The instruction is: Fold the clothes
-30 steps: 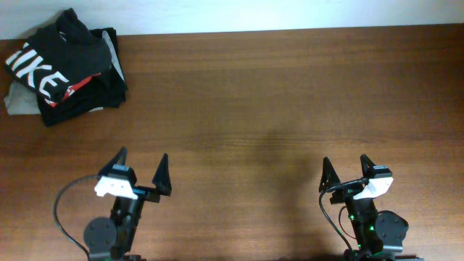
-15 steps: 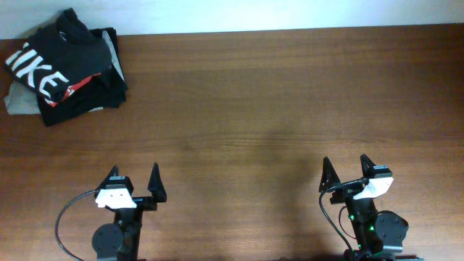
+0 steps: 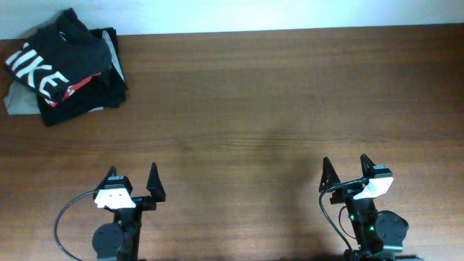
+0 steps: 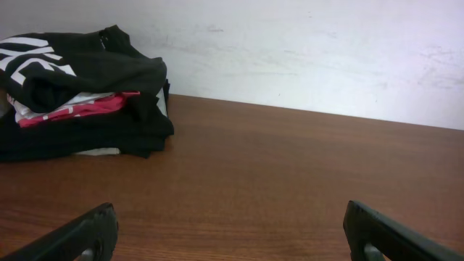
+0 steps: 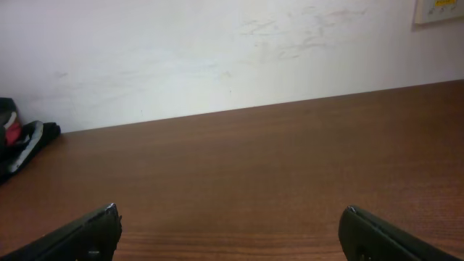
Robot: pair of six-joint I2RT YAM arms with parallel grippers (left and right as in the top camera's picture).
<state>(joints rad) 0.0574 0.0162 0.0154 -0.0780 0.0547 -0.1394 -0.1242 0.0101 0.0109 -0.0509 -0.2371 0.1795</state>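
Observation:
A dark charcoal T-shirt with white block lettering (image 3: 54, 54) lies folded on top of a pile of clothes at the table's far left corner. It also shows in the left wrist view (image 4: 80, 69), above red and white fabric. My left gripper (image 3: 133, 180) is open and empty near the front left edge, far from the pile; its fingertips show in its wrist view (image 4: 230, 226). My right gripper (image 3: 346, 171) is open and empty at the front right, and also shows in its wrist view (image 5: 230, 226). A dark edge of the pile (image 5: 22, 145) shows at the left of the right wrist view.
The brown wooden table (image 3: 275, 109) ends at a white wall (image 4: 304, 51) behind. A pale switch plate (image 5: 438, 10) is on the wall at the right. Cables run from both arm bases at the front edge.
My left gripper has drawn back toward the front edge and turned straighter than one second ago. The right arm and the clothes pile have not moved.

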